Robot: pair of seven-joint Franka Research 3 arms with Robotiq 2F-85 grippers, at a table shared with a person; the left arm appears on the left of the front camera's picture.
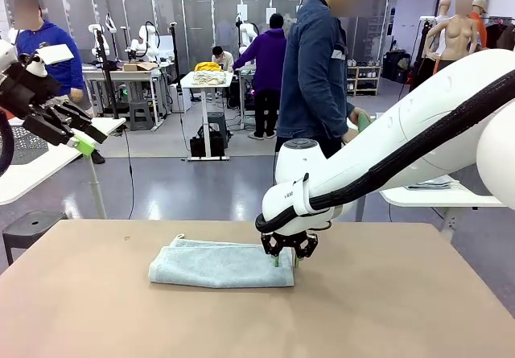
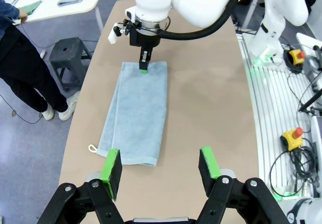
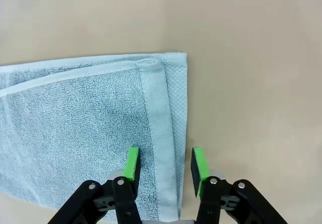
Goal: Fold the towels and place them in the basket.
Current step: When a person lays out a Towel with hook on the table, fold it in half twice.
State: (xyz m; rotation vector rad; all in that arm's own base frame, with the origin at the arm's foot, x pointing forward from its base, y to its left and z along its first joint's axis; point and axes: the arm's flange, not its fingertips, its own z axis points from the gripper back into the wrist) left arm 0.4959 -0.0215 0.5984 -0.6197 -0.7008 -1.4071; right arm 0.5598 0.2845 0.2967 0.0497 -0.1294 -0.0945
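A pale blue-grey towel lies folded lengthwise on the tan table, its corner loop at the left end. My right gripper points straight down at the towel's right end. It is open: one green pad rests over the terry, the other just past the hem, so the short edge lies flat between them. My left gripper hangs high off the table's left side, open and empty. A perforated grey wall, seemingly the basket, shows behind my left arm.
A person in a dark denim jacket stands at the far edge, holding something green. A white side table and a dark stool stand at the left; another white table is at the right.
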